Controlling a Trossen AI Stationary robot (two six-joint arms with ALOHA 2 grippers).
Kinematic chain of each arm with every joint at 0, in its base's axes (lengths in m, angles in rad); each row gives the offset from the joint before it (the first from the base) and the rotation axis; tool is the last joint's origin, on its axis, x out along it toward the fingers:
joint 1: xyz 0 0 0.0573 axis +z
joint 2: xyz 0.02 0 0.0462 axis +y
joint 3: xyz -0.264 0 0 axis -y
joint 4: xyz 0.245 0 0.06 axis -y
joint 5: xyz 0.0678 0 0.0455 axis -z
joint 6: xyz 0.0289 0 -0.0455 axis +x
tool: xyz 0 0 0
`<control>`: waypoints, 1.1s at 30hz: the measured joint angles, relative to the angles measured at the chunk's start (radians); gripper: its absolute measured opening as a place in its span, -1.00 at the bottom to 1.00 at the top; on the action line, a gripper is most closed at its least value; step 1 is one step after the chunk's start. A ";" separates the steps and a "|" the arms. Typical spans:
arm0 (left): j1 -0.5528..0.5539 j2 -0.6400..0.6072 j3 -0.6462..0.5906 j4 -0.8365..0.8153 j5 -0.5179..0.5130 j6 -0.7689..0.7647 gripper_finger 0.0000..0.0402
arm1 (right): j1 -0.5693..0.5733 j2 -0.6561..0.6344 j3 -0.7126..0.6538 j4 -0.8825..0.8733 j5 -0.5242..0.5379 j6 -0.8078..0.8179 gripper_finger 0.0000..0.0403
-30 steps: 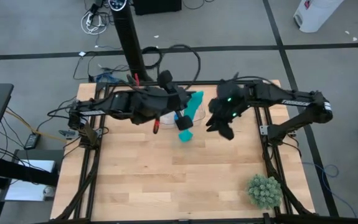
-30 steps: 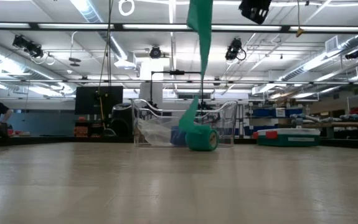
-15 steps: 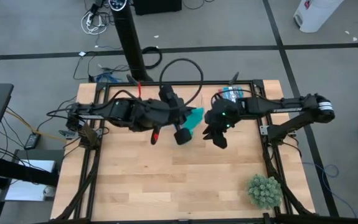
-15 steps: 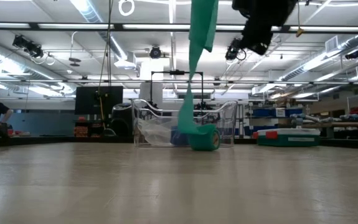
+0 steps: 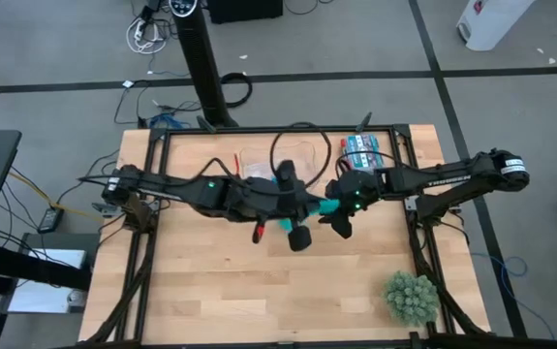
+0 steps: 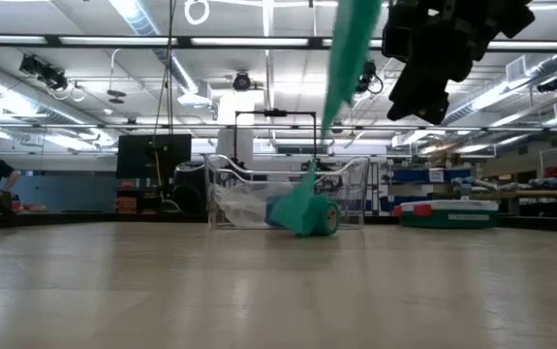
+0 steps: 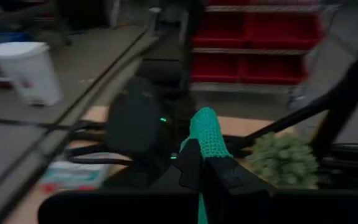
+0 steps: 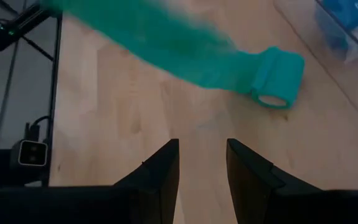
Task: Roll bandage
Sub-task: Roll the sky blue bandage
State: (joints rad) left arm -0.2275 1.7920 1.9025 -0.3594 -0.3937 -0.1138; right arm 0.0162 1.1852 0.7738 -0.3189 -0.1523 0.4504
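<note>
The left claw is clamped on the bandage, whose loose end shows pinched between its fingers in the left wrist view; the strip slopes down from it to the coil lying on the worktop below. The right claw, just beside the left one, hangs with fingers parted and empty, above the coil. Rolling well probably calls for steady tension on the strip. Pale wood worktop; workshop shelving beyond
</note>
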 joint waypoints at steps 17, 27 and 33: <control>0.037 -0.067 -0.305 -0.001 0.205 -0.188 -0.84 | 0.080 -0.135 0.000 -0.274 0.104 0.070 -0.39; 0.047 -0.069 -0.289 -0.356 0.414 -0.218 -0.04 | 0.080 -0.136 0.000 -0.228 0.070 0.059 -0.39; 0.063 -0.069 -0.287 -0.445 0.475 -0.284 0.24 | 0.080 -0.032 0.000 -0.114 0.023 0.015 -0.39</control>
State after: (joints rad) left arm -0.1646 1.7226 1.6157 -0.8048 0.0817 -0.3981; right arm 0.0959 1.1527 0.7738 -0.4327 -0.1293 0.4656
